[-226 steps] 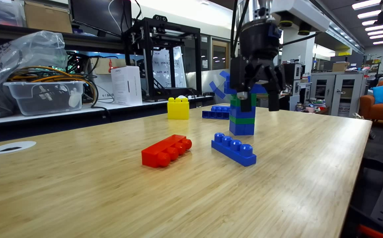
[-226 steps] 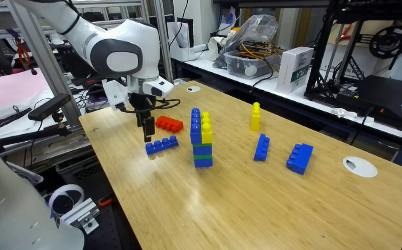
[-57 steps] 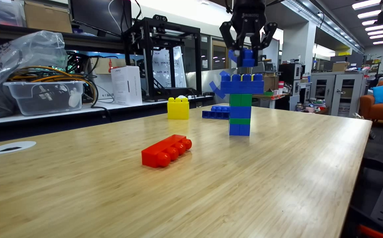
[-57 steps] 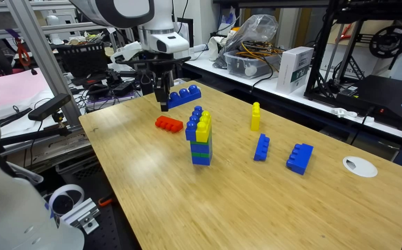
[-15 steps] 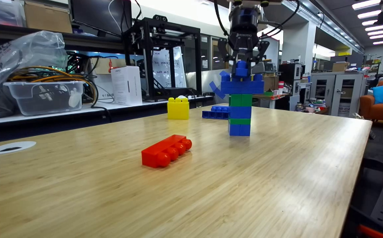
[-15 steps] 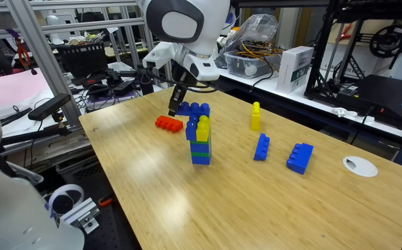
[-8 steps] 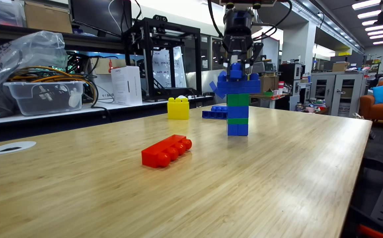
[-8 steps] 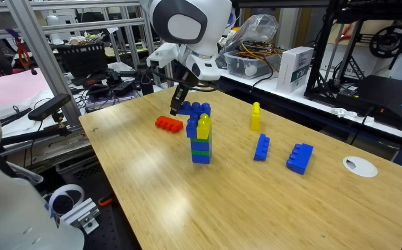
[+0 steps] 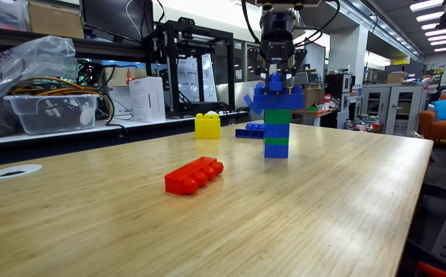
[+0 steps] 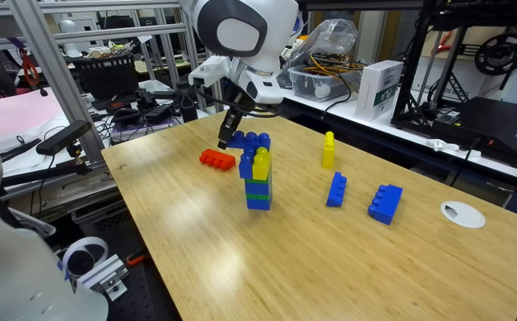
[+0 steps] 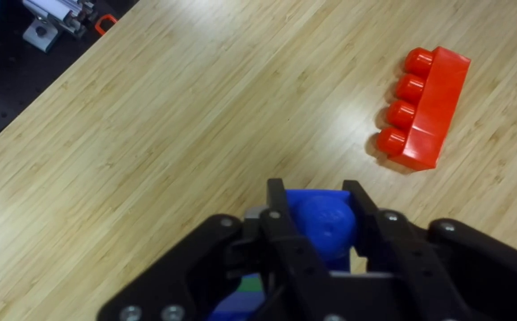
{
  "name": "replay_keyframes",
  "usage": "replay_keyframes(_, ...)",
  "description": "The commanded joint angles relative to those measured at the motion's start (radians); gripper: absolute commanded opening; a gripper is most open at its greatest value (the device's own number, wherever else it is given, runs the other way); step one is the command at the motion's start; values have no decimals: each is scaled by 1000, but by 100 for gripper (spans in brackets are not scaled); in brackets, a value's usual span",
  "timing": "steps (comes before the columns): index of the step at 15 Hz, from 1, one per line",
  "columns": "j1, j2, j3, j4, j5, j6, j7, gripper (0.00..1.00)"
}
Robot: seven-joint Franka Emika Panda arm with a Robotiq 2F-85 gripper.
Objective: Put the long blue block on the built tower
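My gripper (image 11: 314, 191) is shut on one end of the long blue block (image 11: 325, 225), with a finger on each side of a round stud. The block (image 10: 250, 139) reaches from the fingers over the top of the built tower (image 10: 258, 194), crosswise to its upper bricks. End-on in an exterior view, the block (image 9: 276, 85) covers the middle studs of the tower (image 9: 276, 130). It appears to touch the tower top; whether it is pressed onto the studs I cannot tell. Blue and green layers stand upright below, with a yellow brick (image 10: 262, 165) in the top row.
A red brick (image 9: 192, 175) lies on the table near the tower. A yellow brick (image 10: 328, 150) stands farther off, and two blue bricks, a narrow one (image 10: 337, 189) and a wider one (image 10: 386, 204), lie past the tower. White discs (image 10: 463, 214) are set in the tabletop.
The long blue block, once on the table, was gripped, lifted and brought over the tower. Over the last second block, gripper and tower shifted slightly left in an exterior view, then almost stopped.
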State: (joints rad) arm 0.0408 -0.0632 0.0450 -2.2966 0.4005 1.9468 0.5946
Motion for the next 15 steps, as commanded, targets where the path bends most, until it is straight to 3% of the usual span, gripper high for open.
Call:
replay_keyframes(1, -5, 14, 0, 15, -17, -44, 8, 10)
replay_keyframes(10, -4, 12, 2, 11, -51, -77, 18, 10)
replay_keyframes(11, -4, 9, 3, 8, -56, -77, 20, 53)
replay_keyframes(15, -3, 2, 4, 2, -82, -90, 26, 81)
